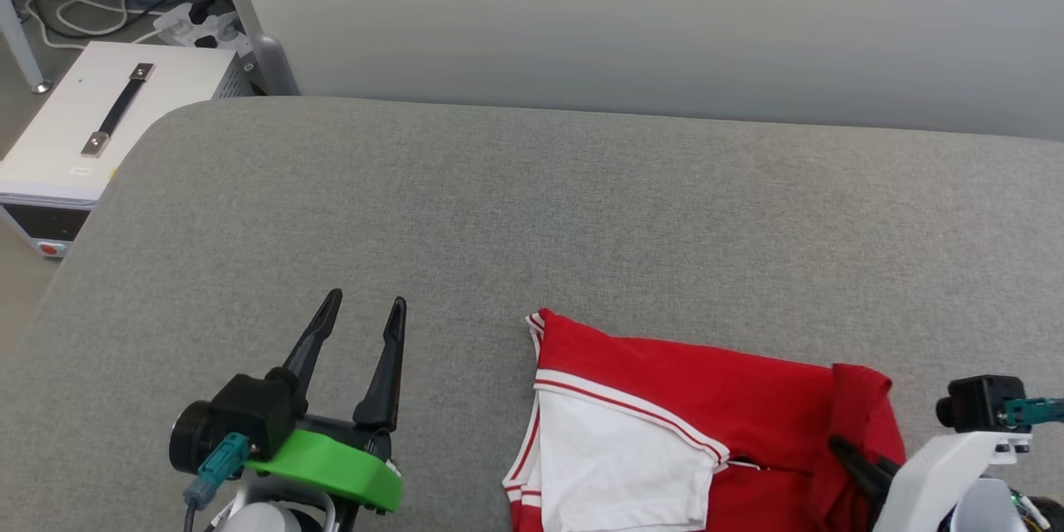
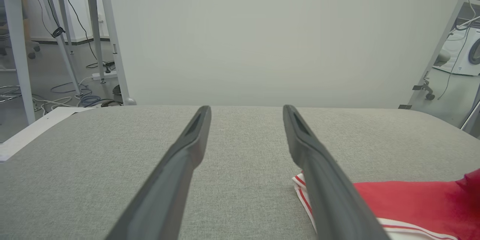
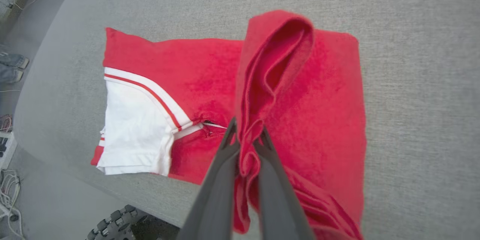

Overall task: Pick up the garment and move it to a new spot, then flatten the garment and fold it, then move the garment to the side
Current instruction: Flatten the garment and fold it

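The garment [image 1: 690,399] lies at the lower centre-right of the head view, close to the near edge of the grey bench [image 1: 499,199], with one white sleeve [image 1: 615,465] folded on top. The right claw [image 3: 245,135] is clamped on a raised ridge of red cloth, which looks like the start of a fold or a carry. To do it well, I would lift just enough to clear the surface, keep the pinched layers together, and steer away from the near edge so that nothing slips off. The left claw [image 1: 366,303] hovers at the lower left, spread wide and holding nothing, free to pin the sleeve side. A white box [image 1: 108,116] and cables [image 1: 75,0] sit in the upper left, off the bench. A person's foot [image 3: 11,60] shows at the left edge of the right wrist view.
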Robot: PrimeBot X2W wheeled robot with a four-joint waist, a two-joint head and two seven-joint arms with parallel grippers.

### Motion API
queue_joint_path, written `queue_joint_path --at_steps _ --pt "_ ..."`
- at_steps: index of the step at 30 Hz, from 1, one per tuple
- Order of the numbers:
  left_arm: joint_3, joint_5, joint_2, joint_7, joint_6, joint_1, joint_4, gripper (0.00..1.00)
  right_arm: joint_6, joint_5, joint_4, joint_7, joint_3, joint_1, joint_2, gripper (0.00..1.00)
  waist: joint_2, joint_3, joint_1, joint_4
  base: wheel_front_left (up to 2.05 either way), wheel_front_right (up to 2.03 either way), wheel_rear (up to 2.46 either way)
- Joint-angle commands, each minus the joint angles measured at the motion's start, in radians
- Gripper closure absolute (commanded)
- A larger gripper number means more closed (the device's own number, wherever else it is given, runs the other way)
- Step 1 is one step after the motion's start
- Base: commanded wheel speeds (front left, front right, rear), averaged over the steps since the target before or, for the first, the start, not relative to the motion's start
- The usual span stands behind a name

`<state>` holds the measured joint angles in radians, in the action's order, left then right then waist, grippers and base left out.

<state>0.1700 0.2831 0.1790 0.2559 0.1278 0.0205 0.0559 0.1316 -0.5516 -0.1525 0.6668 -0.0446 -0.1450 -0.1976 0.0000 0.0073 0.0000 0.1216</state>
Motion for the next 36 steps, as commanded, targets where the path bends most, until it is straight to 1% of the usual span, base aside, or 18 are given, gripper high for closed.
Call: queue_joint_path --at_steps 1,5,9,11,13,15,17,22,27,32,33,34,35,36 --pt "-0.003 0.004 -0.002 0.006 0.003 -0.013 0.001 0.00 -0.001 -0.011 -0.017 0.005 0.017 -0.006 0.029 1.00 0.0000 0.000 0.0000 0.006 0.00 0.00 0.00" --pt "-0.002 0.007 0.000 0.006 0.003 -0.010 0.002 0.00 -0.001 -0.025 -0.023 -0.011 0.071 0.018 0.107 1.00 0.0000 0.003 0.0000 0.019 0.00 0.00 0.00" --pt "-0.006 0.009 0.001 0.006 0.003 -0.005 0.005 0.00 -0.001 -0.061 -0.007 -0.056 0.114 0.049 0.142 1.00 0.0000 0.006 0.0000 0.033 0.00 0.00 0.00" --pt "-0.006 0.009 0.001 0.006 0.003 -0.003 0.005 0.00 -0.001 -0.091 0.008 -0.079 0.139 0.063 0.146 1.00 0.0000 0.007 0.0000 0.039 0.00 0.00 0.00" --pt "-0.006 0.010 0.000 0.006 0.003 0.000 0.005 0.00 -0.001 -0.159 0.034 -0.123 0.181 0.075 0.147 1.00 0.0000 0.009 0.0000 0.048 0.00 0.00 0.00" --pt "-0.007 0.010 0.000 0.006 0.003 0.001 0.007 0.00 -0.001 -0.204 0.066 -0.162 0.214 0.088 0.147 1.00 0.0000 0.010 0.0000 0.055 0.00 0.00 0.00" --pt "-0.005 0.011 0.000 0.006 0.003 0.001 0.007 0.00 -0.001 -0.231 0.103 -0.199 0.245 0.104 0.147 1.00 0.0000 0.011 0.0000 0.061 0.00 0.00 0.00" --pt "-0.004 0.012 -0.001 0.006 0.003 0.005 0.009 0.00 -0.001 -0.245 0.209 -0.275 0.315 0.149 0.147 1.00 0.0000 0.019 0.0000 0.076 0.00 0.00 0.00" --pt "-0.002 0.013 -0.002 0.006 0.003 0.012 0.010 0.00 -0.001 -0.262 0.325 -0.347 0.350 0.216 0.147 1.00 0.0000 0.030 0.0000 0.090 0.00 0.00 0.00" --pt "0.001 0.012 -0.006 0.006 0.003 0.017 0.013 0.00 -0.001 -0.260 0.432 -0.392 0.367 0.270 0.147 1.00 0.0000 0.039 0.0000 0.100 0.00 0.00 0.00" --pt "0.001 0.012 -0.007 0.006 0.003 0.018 0.014 0.00 -0.001 -0.262 0.449 -0.401 0.373 0.279 0.147 0.64 0.0000 0.041 0.0000 0.101 0.00 0.00 0.00" --pt "0.001 0.012 -0.007 0.006 0.003 0.018 0.014 0.00 -0.001 -0.263 0.461 -0.408 0.379 0.286 0.147 0.15 0.0000 0.041 0.0000 0.102 0.00 0.00 0.00" --pt "0.001 0.013 -0.007 0.006 0.003 0.018 0.016 0.00 -0.001 -0.263 0.476 -0.415 0.387 0.293 0.147 0.00 0.0000 0.042 0.0000 0.102 0.00 0.00 0.00" --pt "0.000 0.013 -0.007 0.006 0.003 0.017 0.017 0.00 -0.001 -0.265 0.485 -0.419 0.396 0.299 0.147 0.00 0.0000 0.042 0.0000 0.102 0.00 0.00 0.00"
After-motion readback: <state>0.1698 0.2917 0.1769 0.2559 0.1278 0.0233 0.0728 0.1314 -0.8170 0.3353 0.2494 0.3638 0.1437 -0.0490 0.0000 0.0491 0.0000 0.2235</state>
